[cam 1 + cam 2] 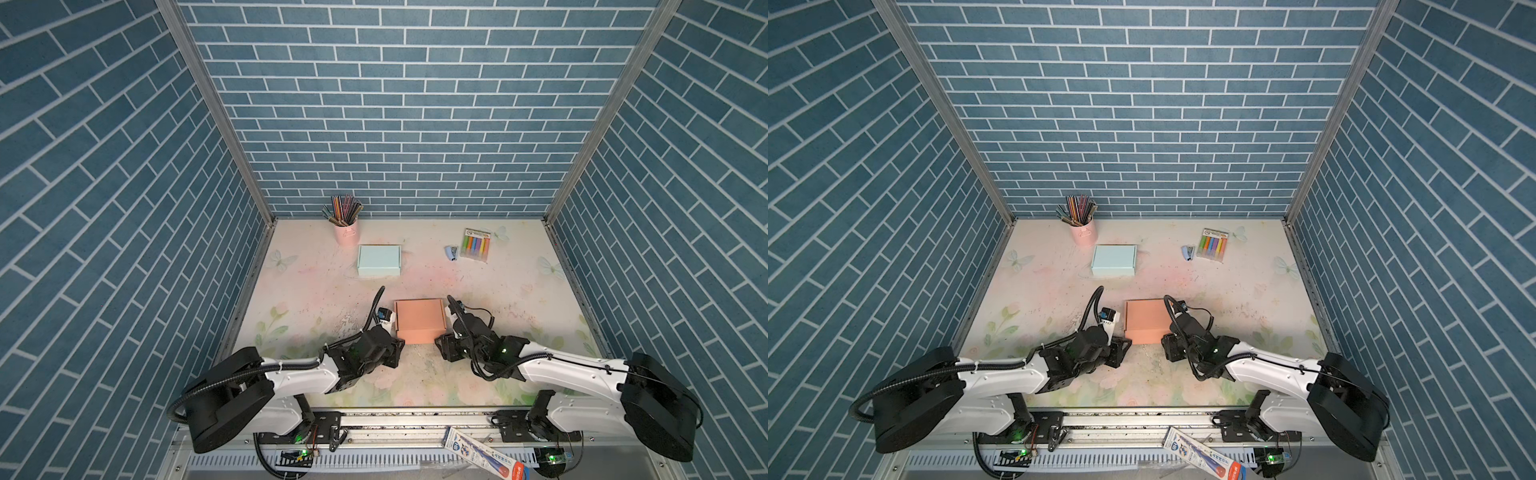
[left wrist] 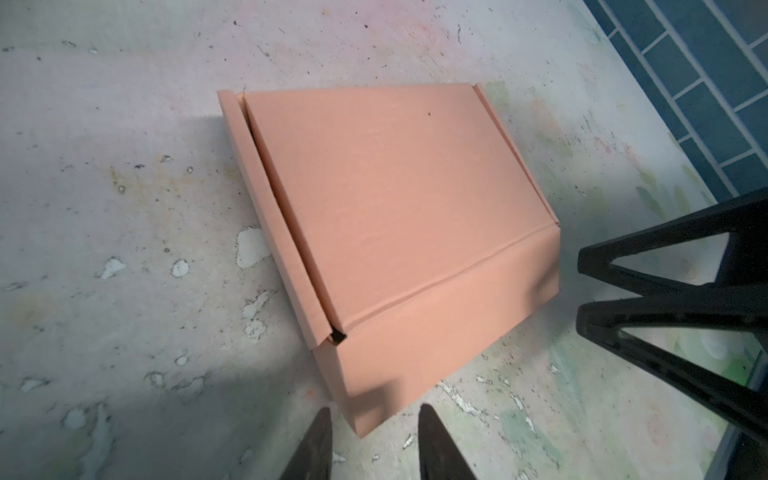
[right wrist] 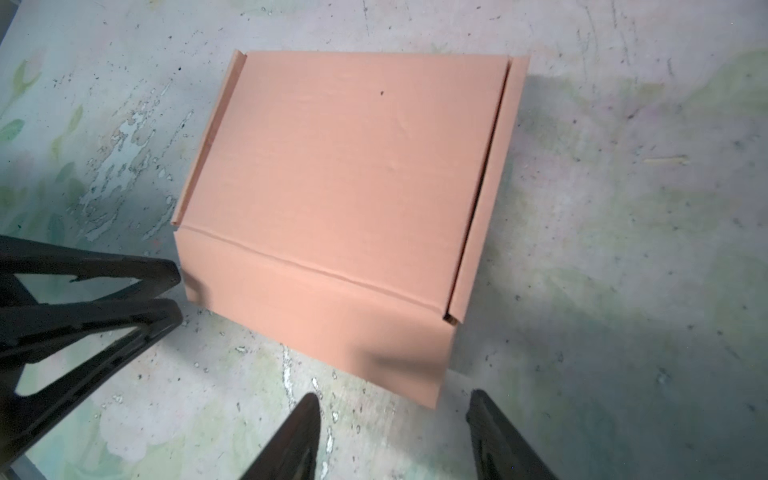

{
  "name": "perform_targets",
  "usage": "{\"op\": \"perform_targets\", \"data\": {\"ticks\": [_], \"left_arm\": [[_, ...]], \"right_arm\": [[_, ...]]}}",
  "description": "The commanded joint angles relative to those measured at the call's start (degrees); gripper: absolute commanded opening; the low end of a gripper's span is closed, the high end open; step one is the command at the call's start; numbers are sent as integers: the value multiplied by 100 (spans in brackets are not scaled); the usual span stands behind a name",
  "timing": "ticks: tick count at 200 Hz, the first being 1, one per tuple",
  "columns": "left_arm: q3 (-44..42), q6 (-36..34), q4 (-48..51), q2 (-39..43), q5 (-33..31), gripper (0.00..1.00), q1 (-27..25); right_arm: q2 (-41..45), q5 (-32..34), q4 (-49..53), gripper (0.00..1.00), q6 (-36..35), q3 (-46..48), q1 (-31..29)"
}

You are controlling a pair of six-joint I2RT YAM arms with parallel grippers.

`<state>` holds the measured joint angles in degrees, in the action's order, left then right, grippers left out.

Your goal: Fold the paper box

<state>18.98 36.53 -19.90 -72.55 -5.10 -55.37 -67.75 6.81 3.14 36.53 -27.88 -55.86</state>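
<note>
Salmon-coloured card makes up the paper box, which sits flat on the flowery bench, near the front edge and about midway across. Its lid is down. In the left wrist view a narrow side flap runs along the lid edge with a dark slit showing beside it.

At the box's near left corner, low over the bench, the left gripper has its fingers parted and nothing is clamped between them. From the right wrist view its tips look to be right against that corner, though I can't say for sure they touch. The right gripper is by the near right corner, spread wider and holding nothing, with the box edge just ahead of its fingers.

Further back a pale blue box lies closed, with a pink pot of pencils behind it. A pack of coloured markers and a small blue stapler lie off to the right.
</note>
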Motion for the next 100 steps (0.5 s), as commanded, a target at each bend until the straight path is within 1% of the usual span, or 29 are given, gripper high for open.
{"op": "perform_targets", "data": {"ticks": [1,18,25,31,44,56,87,100], "left_arm": [[-164,55,587,484,-131,37,27],[-213,44,931,1023,-227,37,29],[-194,22,1046,1223,-237,37,34],[-148,-2,1124,1343,-230,37,34],[11,-73,1216,1453,-142,37,27],[158,-102,1144,1380,32,37,-2],[468,-81,636,640,153,35,-316],[619,-91,416,237,195,34,-409]], "right_arm": [[315,343,568,58,-216,-284,-53],[516,589,517,60,-518,-440,-42],[556,593,420,61,-690,-503,31],[539,440,298,61,-832,-559,191],[397,-204,82,60,-1088,-728,729],[133,-616,-14,60,-1356,-997,1091],[-861,-746,353,61,-1873,-2148,1470],[-1323,-1100,359,62,-1996,-2560,1645]]}}
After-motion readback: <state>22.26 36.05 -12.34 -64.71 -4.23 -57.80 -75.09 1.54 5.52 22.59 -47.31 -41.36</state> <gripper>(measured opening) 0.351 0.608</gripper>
